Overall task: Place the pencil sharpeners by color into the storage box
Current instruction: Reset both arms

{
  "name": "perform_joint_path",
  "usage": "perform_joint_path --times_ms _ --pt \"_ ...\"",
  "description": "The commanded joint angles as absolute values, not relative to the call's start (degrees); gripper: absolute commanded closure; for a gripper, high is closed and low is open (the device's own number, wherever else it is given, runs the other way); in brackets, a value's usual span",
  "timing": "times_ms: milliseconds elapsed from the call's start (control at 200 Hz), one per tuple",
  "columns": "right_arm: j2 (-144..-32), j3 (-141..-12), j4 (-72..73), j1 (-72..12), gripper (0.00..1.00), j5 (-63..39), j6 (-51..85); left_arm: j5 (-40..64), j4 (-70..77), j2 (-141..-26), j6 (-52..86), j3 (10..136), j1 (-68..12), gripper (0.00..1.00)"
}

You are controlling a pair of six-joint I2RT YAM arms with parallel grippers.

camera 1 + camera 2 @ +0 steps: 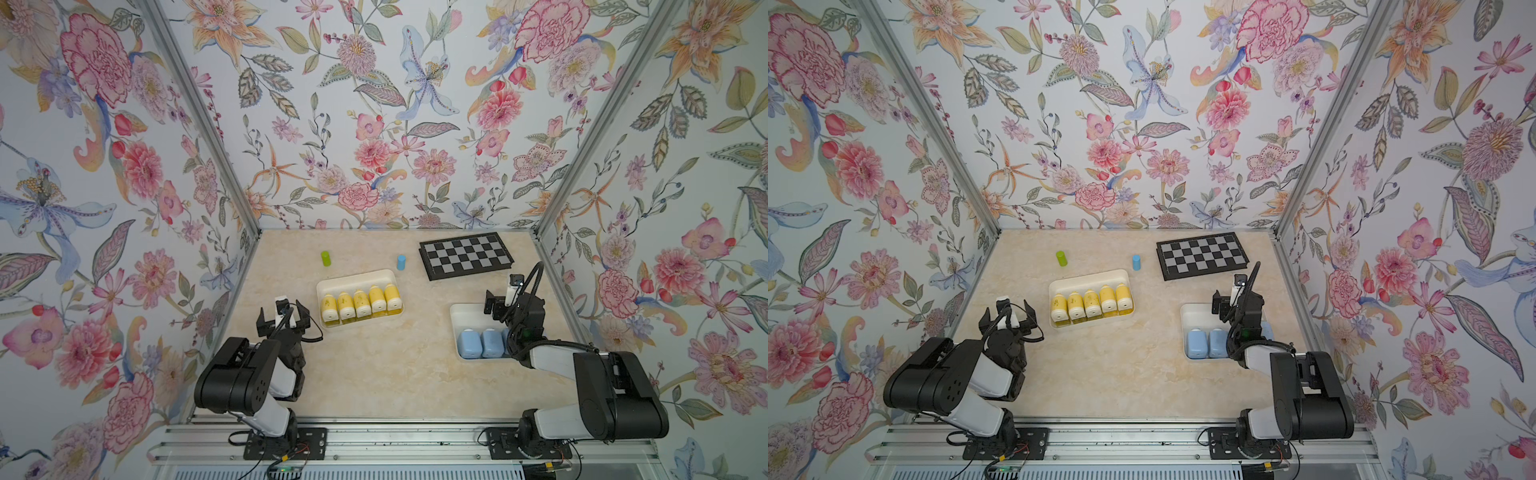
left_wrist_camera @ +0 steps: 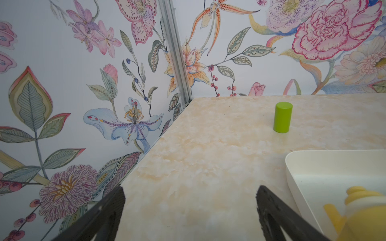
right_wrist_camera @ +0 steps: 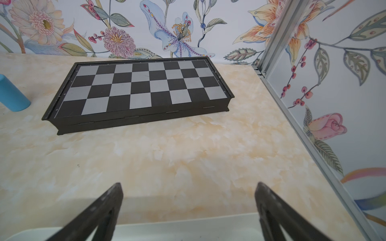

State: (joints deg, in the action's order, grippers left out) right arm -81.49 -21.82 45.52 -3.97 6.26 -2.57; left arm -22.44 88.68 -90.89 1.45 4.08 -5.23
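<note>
Several yellow pencil sharpeners (image 1: 359, 302) stand in a row inside a white storage box (image 1: 357, 273) at mid-table. One yellow sharpener (image 2: 363, 217) shows blurred at the edge of the left wrist view. A second white storage box (image 1: 455, 316) at the right holds pale-blue sharpeners (image 1: 482, 343); two show fully, and my right arm covers the rest. My left gripper (image 1: 284, 318) (image 2: 190, 192) hangs open and empty just left of the yellow box. Over the far end of the blue box my right gripper (image 1: 500, 305) (image 3: 188, 187) is open, with nothing between its fingers.
A green cylinder (image 1: 326, 258) and a blue cylinder (image 1: 401, 262) stand upright behind the yellow box. A closed black chessboard case (image 1: 465, 254) lies at the back right. Flowered walls close the table at the left, the back and the right.
</note>
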Motion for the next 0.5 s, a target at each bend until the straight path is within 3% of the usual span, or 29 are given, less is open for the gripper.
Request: perform_joint_path --times_ms 0,495 --pt "-82.9 -20.37 52.08 -3.47 0.0 5.74 -3.36 -21.29 96.06 -91.06 0.36 3.73 -4.81 0.01" --pt "-87.6 -15.91 63.89 -2.02 0.0 5.05 -1.77 -21.4 88.69 -90.63 0.26 7.24 -4.77 0.01"
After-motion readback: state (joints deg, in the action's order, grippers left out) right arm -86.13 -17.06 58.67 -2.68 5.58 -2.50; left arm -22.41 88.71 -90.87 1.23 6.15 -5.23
